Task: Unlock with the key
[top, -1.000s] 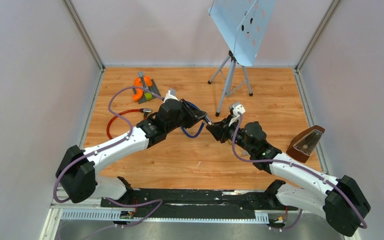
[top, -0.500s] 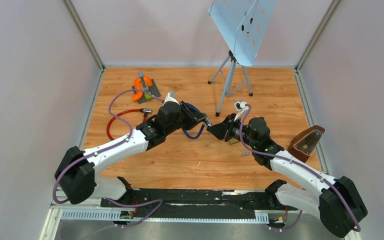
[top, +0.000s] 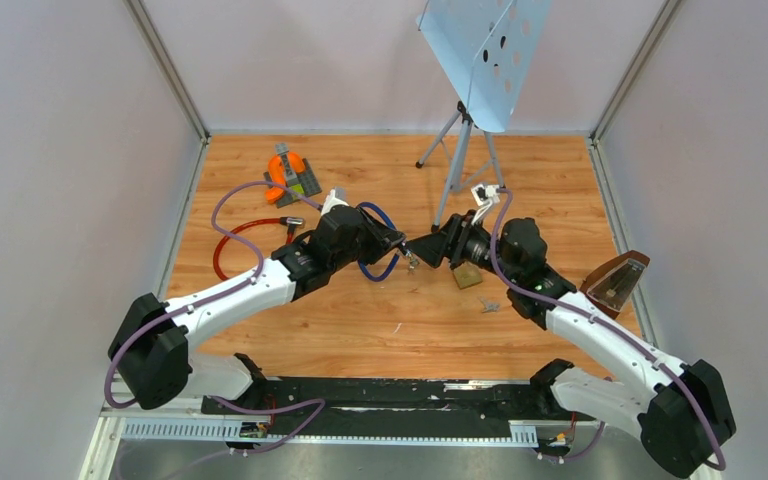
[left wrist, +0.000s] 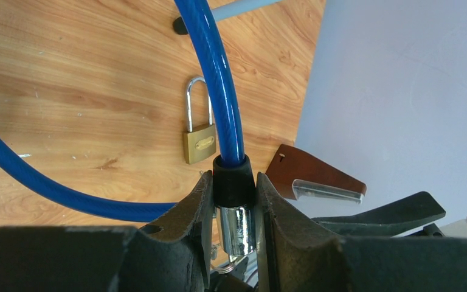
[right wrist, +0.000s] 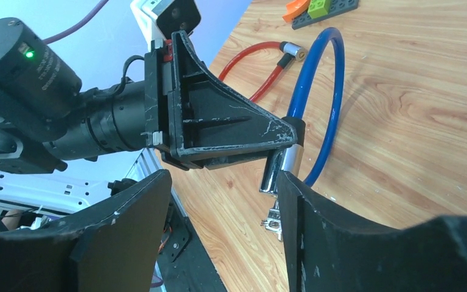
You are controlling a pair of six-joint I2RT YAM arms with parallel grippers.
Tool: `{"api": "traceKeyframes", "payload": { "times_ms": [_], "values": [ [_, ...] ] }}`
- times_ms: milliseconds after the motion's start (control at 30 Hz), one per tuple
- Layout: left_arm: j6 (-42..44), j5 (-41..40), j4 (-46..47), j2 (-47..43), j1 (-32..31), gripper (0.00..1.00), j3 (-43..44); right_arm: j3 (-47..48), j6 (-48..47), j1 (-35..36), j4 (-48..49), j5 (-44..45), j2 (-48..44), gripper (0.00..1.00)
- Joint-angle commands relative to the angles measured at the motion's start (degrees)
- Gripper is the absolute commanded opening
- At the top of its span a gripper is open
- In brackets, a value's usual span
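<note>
Right pincer [right wrist: 222, 177] has spread wide; left pincer [left wrist: 234, 182] clamps blue cable lock [left wrist: 219, 79].

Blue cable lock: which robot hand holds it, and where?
Left gripper pinches the blue cable lock at its black collar; right gripper holds nothing.

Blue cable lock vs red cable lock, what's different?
The blue cable lock is clamped in the left gripper; the red cable lock lies loose on the table, ungripped. The blue cable lock's chrome barrel sits by the open right gripper; the red cable lock is far from it. Both are coated cable loops.
</note>
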Motion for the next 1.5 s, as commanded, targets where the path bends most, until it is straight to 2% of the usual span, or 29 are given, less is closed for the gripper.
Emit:
{"api": "traceKeyframes", "payload": {
  "times_ms": [0, 167, 267, 433, 567, 633, 767, 900, 1033, 1167, 1467],
  "values": [
    [1.0, -3.2, -0.9, -1.4, 0.3, 0.0, 1.9, 4.3, 0.4, -0.2, -3.6, -1.0, 2.9, 0.64],
    [0.8, -3.3, -1.5, -1.5, 0.3, 0.0, 2.1, 6.2, -5.0, 0.3, -8.6, 0.1, 4.0, 0.58],
    [0.9, -3.5, -3.3, -1.3, 0.3, 0.0, 3.1, 6.1, -12.1, 2.1, -11.2, 2.4, 1.4, 0.57],
    [1.2, -3.2, -4.9, -0.8, 0.4, 0.0, 4.2, 1.9, -28.8, 5.7, -9.9, 8.6, -4.8, 0.6],
    [1.4, -2.5, -5.4, -0.4, 0.4, 0.0, 4.8, -4.9, -44.3, 9.2, -2.9, 12.4, -9.4, 0.58],
    [1.5, -2.2, -6.0, -0.4, 0.3, 0.0, 5.1, -7.0, -48.9, 10.6, 0.6, 13.1, -10.9, 0.58],
    [2.1, -2.2, -7.3, -0.4, 0.3, 0.0, 5.9, -7.6, -61.8, 15.8, -1.0, 14.1, -10.5, 0.57],
    [2.5, -2.1, -7.8, -0.3, 0.3, 0.0, 6.3, -8.3, -71.0, 20.8, -1.8, 20.7, -10.0, 0.54],
    [2.8, -1.3, -7.6, -0.1, 0.4, 0.0, 6.5, -9.1, -77.7, 23.4, 0.8, 24.3, -9.4, 0.47],
    [3.0, -0.9, -7.2, -0.1, 0.4, 0.0, 6.6, -8.5, -83.7, 23.8, 1.5, 25.5, -7.6, 0.35],
    [3.0, -0.2, -6.6, 0.0, 0.4, 0.0, 6.6, -8.0, -87.2, 24.4, 2.0, 25.3, -5.0, 0.33]
  ]
}}
